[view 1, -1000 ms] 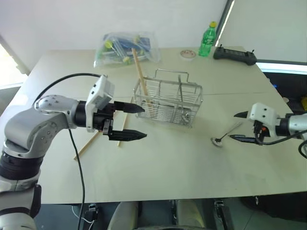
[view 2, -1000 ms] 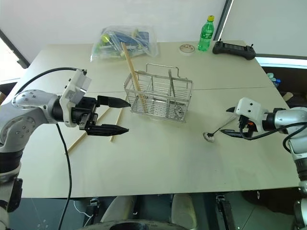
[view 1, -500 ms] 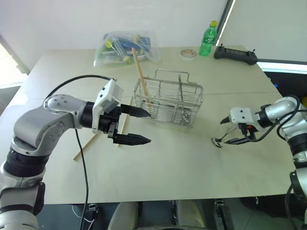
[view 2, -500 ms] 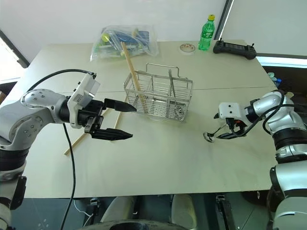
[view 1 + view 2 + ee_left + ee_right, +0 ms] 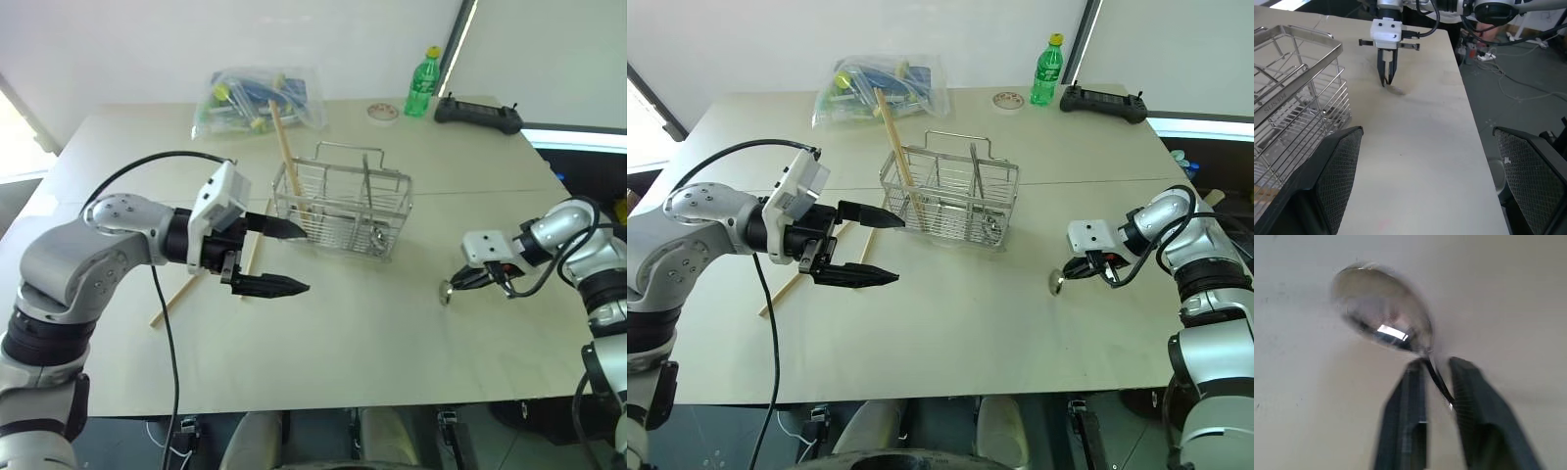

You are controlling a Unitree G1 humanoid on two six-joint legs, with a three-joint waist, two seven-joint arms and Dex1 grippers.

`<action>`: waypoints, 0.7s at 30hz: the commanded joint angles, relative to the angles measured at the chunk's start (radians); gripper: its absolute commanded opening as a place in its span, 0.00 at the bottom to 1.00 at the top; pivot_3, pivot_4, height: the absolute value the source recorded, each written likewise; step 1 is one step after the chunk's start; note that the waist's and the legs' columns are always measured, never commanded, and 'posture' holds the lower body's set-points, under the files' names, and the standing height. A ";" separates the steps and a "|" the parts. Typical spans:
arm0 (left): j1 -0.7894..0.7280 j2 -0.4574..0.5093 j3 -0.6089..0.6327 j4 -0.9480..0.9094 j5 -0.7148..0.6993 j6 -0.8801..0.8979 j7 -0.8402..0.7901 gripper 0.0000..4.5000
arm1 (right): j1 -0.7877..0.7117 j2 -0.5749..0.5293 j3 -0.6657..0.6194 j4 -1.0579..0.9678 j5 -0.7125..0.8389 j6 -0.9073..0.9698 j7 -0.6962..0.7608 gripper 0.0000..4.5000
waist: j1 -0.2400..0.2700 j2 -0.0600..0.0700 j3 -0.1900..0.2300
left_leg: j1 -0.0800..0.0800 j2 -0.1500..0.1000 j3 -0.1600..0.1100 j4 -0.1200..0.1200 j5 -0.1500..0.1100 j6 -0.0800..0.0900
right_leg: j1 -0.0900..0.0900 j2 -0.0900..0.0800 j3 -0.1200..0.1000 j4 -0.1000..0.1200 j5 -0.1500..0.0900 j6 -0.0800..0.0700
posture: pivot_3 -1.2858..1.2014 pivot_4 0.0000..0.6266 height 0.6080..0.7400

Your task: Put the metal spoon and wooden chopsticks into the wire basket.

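My right gripper (image 5: pixel 1080 271) is clamped on the neck of the one spoon (image 5: pixel 1382 317), its two fingers (image 5: pixel 1403 416) pinched either side of the slim handle just behind the bowl. The bowl (image 5: pixel 1056 282) sits low at the table (image 5: pixel 343 333); whether it touches the surface I cannot tell. From the basket (image 5: pixel 343 211) the spoon lies at about four o'clock, well apart from it.

My left gripper (image 5: pixel 279 257) hovers with its two fingers spread wide and nothing between them, just beside the basket at its nine o'clock, pointing right, past its near side.

I count one basket near the table's middle, with a loop handle over its top. One chopstick (image 5: pixel 286 152) stands tilted in the basket's near-left compartment, its upper end leaning toward eleven o'clock. At least two more chopsticks (image 5: pixel 181 292) lie flat on the table at the basket's eight o'clock, partly hidden behind my left gripper, so their exact number is unclear.

At the table's far edge: one plastic bag (image 5: pixel 257 100) of coloured items at eleven o'clock, one green bottle (image 5: pixel 422 81) at one o'clock, one small round lid-like thing (image 5: pixel 383 112) beside it, and one black controller (image 5: pixel 478 113) farther right.
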 commanded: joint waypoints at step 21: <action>-0.150 -0.035 0.033 0.171 0.045 -0.081 -0.019 1.00 | 0.465 -0.124 -0.378 -0.975 0.419 0.564 -0.155 0.00 | 0.006 0.001 0.001 | -0.002 0.001 0.000 -0.001 0.000 0.000 | -0.002 -0.001 0.001 0.001 -0.001 0.002 | 0.52 0.24 0.62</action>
